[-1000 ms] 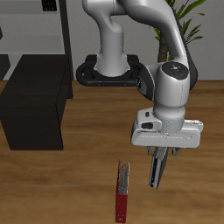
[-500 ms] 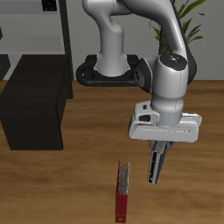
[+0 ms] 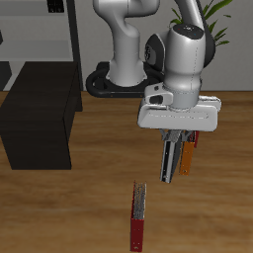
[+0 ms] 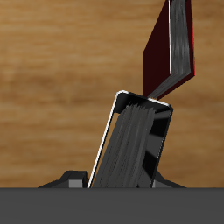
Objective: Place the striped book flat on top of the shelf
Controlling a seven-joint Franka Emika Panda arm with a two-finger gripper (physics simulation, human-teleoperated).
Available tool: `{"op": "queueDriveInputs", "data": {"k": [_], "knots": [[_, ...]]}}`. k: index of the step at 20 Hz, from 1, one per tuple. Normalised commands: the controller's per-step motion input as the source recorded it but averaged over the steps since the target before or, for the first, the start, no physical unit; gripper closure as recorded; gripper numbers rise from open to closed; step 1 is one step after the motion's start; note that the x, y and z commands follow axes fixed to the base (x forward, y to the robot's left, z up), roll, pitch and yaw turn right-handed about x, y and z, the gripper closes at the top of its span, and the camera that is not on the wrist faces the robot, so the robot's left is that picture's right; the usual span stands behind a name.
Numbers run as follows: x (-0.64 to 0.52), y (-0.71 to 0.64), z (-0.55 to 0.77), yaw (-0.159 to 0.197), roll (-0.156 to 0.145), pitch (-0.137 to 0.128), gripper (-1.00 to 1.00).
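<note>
My gripper [image 3: 171,164] is shut on the striped book [image 3: 169,158] and holds it edge-on, hanging well above the wooden table. In the wrist view the striped book [image 4: 131,144] fills the space between the jaws, its cover dark grey with fine stripes and slightly tilted. The shelf [image 3: 40,111], a low black cabinet with a flat bare top, stands off to the side of the gripper, near the table's edge. The gripper is apart from it and a little higher than its top.
A red book [image 3: 138,219] stands upright on the table below the gripper, nearer the front edge; it also shows in the wrist view [image 4: 162,48]. An orange book [image 3: 188,154] shows just behind the gripper. A tall grey open rack [image 3: 49,35] stands behind the shelf.
The gripper has risen with the striped book and shifted a little toward the shelf's side. The orange book now shows behind it. The red book has not moved.
</note>
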Motion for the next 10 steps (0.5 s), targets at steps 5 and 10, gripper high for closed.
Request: {"op": "queueDriveInputs", "data": {"k": [5,10], "knots": [[-0.52,-0.18,0.66,0.009,0.009,-0.079,1.0],[-0.52,-0.23,0.52,-0.007,-0.019,-0.042,1.0]]}}
